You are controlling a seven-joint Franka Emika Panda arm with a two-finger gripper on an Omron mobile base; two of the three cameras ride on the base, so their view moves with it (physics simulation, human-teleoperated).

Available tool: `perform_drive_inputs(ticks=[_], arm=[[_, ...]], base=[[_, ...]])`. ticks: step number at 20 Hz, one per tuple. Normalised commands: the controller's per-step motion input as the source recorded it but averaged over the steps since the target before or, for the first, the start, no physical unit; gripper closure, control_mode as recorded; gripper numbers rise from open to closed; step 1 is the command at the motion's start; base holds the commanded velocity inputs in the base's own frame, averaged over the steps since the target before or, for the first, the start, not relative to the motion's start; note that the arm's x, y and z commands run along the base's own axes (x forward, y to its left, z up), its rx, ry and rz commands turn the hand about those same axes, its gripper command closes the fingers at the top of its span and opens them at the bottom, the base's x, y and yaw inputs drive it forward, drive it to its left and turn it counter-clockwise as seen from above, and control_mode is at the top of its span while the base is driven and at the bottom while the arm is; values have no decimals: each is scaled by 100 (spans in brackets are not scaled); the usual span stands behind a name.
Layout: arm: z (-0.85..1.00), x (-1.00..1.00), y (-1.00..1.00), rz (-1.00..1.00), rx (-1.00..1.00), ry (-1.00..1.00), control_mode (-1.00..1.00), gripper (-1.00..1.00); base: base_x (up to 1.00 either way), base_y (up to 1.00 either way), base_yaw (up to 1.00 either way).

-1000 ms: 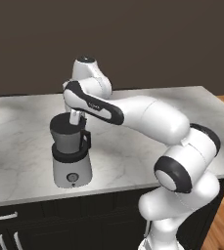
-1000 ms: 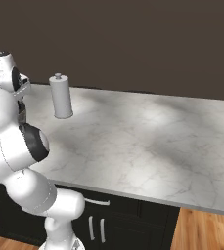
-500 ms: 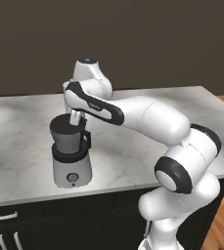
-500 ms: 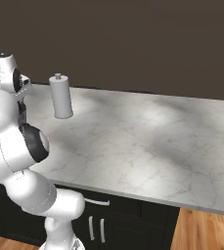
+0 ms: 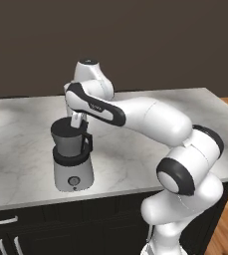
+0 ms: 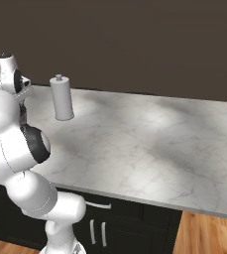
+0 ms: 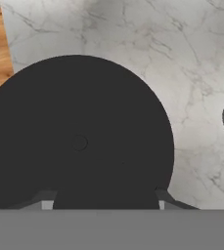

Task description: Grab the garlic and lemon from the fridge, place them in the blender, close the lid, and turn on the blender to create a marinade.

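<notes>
As the lid (image 7: 79,141) sits on the blender (image 5: 72,155) jar under the open gripper (contents hidden), switching-on is judged left.

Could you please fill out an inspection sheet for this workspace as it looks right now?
Surface: grey-white marble counter over dark cabinets with pale handles.
Job's things: blender near the counter's front edge; the black lid sits directly below the hand, seemingly on the jar. Garlic, lemon: nothing seen.
Clutter: white upright cylinder with a knob, standing apart on the counter.
Grippers: gripper poised at the jar's mouth, fingers wide apart; the frames do not settle whether it grips the lid.
Cables: nothing seen.
Surroundings: dark wall behind, wooden floor at right.
</notes>
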Motion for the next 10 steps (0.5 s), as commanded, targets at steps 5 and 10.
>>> perform_drive_inputs(ticks=[5,10], arm=[[-15,0,2,0,0,0,-100,-100],[-3,0,0,0,0,-1,-100,-100]], base=[[0,0,0],[0,0,0]])
